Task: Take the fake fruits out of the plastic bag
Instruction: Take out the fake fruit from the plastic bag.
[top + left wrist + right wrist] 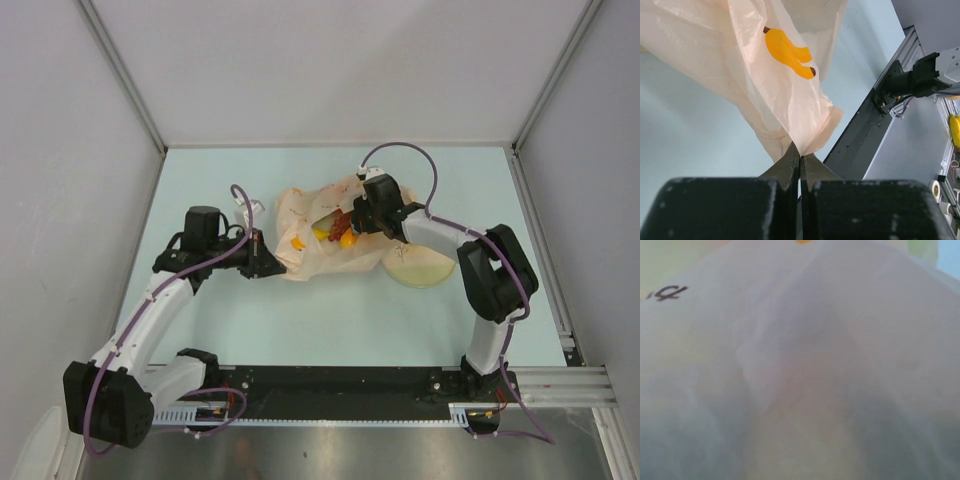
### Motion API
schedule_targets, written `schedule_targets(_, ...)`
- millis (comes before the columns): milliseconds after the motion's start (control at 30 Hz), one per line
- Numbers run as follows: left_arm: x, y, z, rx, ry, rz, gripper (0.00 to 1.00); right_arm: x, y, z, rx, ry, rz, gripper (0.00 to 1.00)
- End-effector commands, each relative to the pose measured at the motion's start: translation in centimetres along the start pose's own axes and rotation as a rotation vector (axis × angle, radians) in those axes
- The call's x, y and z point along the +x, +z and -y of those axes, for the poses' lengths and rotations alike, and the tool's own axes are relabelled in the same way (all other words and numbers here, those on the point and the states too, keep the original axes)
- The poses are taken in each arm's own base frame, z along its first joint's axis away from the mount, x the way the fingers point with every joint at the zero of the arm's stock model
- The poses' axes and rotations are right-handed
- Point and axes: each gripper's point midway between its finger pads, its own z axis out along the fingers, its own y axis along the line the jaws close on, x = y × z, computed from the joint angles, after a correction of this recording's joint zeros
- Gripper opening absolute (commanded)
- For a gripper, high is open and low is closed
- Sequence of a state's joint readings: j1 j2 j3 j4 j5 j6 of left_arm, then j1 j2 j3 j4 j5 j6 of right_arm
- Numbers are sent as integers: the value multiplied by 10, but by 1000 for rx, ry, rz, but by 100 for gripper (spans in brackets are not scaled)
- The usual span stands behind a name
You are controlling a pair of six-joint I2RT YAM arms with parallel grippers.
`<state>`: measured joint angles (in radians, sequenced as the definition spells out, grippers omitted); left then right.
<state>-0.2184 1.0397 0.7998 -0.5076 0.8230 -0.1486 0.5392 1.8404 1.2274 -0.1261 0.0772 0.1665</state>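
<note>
Fruits (335,232) lie inside the plastic bag (300,255) on the counter (250,330), just under my right pincer (357,224), whose spread I cannot tell; my left pincer (800,154), farther off, pinches the bag's left edge.

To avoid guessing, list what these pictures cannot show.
1. Top view: right end effector, open or shut, too small, sunk in the thin translucent peach plastic bag.
2. Top view: small glossy plastic fruits, number, covered by bag folds.
3. Right wrist view: everything, blurred bag film against the lens.
</note>
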Motion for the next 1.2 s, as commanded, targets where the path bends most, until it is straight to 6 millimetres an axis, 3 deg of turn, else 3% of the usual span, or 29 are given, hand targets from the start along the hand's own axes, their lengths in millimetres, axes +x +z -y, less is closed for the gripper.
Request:
schedule_targets(0,-14,-3,8,20,58,29,0,-34,-9,6,89,61,73,70)
schedule_targets(167,-17,-2,8,20,62,30,0,-55,-38,-25,4,38,124,67)
schedule_targets(300,-20,-2,9,22,71,35,0,-38,-39,-63,-100,24,76,61)
schedule_targets(367,-20,-2,9,24,71,32,0,-29,-33,-67,-97,53,52,60)
schedule_targets(533,-22,-5,11,12,88,53,0,-8,-11,-43,-9,129,-14,63)
schedule_targets(667,-21,-9,11,1,101,68,0,-3,-12,-20,72,154,-35,68)
schedule_targets(900,-21,-4,10,23,87,56,0,17,-12,-19,55,167,-88,69)
schedule_targets(1067,-20,-1,10,30,73,39,0,26,-4,-12,52,197,-119,70)
schedule_targets(1167,-19,-1,10,27,66,24,0,32,-9,-5,83,210,-144,68)
